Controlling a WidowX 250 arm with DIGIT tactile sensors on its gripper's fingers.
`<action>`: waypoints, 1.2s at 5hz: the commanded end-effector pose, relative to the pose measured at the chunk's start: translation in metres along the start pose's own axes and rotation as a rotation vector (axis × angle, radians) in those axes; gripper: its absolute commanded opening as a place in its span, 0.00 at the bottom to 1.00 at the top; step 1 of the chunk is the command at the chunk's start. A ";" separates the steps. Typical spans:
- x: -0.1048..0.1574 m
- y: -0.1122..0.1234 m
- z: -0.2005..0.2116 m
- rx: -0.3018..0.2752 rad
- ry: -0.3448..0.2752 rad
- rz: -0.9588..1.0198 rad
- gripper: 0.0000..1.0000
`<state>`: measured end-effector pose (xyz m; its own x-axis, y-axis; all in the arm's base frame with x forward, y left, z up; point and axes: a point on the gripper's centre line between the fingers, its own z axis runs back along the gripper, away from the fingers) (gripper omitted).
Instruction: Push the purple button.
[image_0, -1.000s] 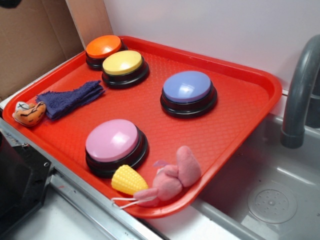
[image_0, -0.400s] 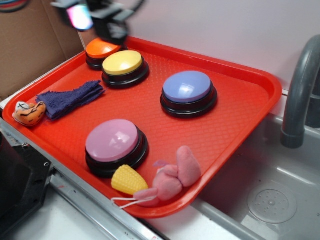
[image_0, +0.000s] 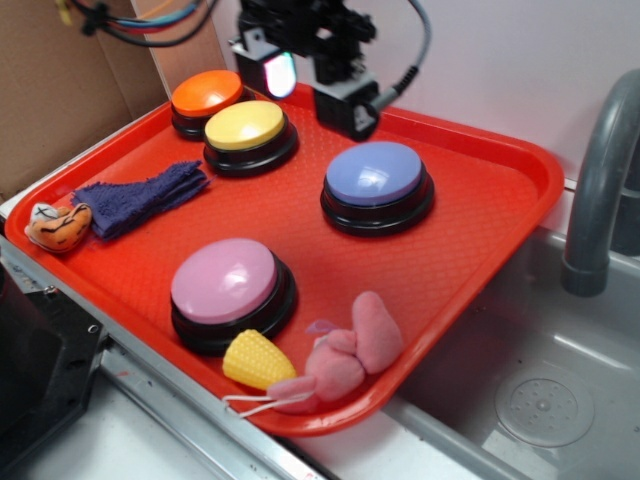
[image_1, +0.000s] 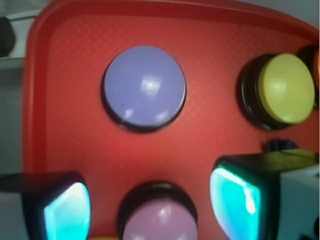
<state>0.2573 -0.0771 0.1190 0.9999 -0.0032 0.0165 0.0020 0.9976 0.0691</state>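
The purple button (image_0: 375, 173) is a periwinkle dome on a black base, right of middle on the red tray (image_0: 480, 240). In the wrist view it (image_1: 144, 86) lies ahead of the fingers, in the upper middle. My gripper (image_0: 314, 92) hangs in the air over the tray's far edge, behind and left of the purple button, not touching it. It is open and empty. In the wrist view the gripper (image_1: 150, 205) shows two glowing cyan pads (image_1: 67, 212) wide apart, with the pink-lilac button (image_1: 159, 217) seen between them far below.
A yellow button (image_0: 246, 126) and an orange button (image_0: 206, 92) sit at the tray's far left, the pink-lilac button (image_0: 226, 281) at the front. A purple cloth (image_0: 140, 195), toy corn (image_0: 257, 360) and pink plush (image_0: 345, 355) lie on the tray. A sink and grey faucet (image_0: 600, 190) are to the right.
The gripper entered from the upper left and has moved right, from over the orange button to behind the purple button. The things on the tray have not moved.
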 end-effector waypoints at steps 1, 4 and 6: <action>0.036 0.029 -0.025 0.023 -0.043 -0.017 1.00; 0.046 0.008 -0.078 -0.077 0.005 -0.047 1.00; 0.041 0.018 -0.019 -0.056 -0.058 -0.183 1.00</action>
<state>0.2872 -0.0598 0.0748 0.9840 -0.1747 -0.0357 0.1757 0.9841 0.0249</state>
